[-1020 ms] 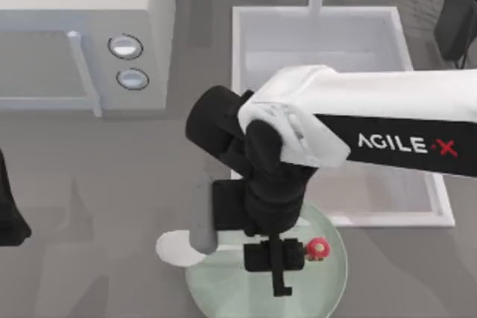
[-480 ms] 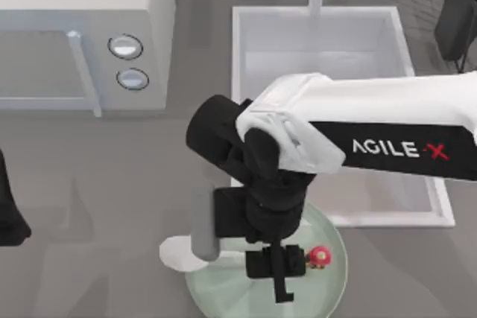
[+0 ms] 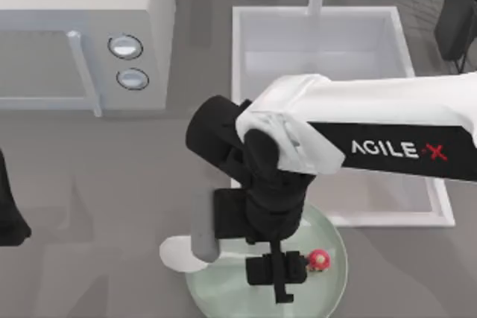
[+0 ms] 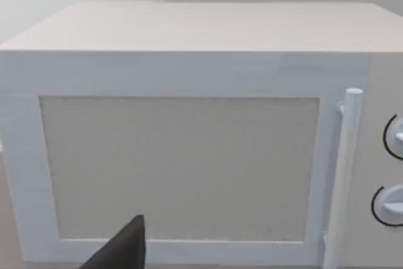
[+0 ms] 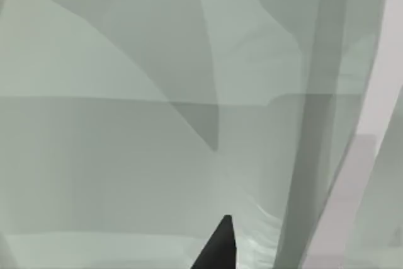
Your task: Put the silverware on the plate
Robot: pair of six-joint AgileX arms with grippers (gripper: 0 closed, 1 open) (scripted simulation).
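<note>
Pale-green glass plate (image 3: 332,288) under right pincer (image 3: 279,281); silverware perhaps hidden.

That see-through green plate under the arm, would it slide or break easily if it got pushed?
The plate looks like smooth glass lying flat on the counter, so a push would probably slide it, not tip it. Being glass, it is likely stiff and breakable. The right gripper hangs over it.

The plate (image 3: 332,277) sits in front of the sink (image 3: 320,16). The microwave (image 3: 82,35) is left of the sink. The right gripper (image 3: 279,284) is over the plate.
</note>
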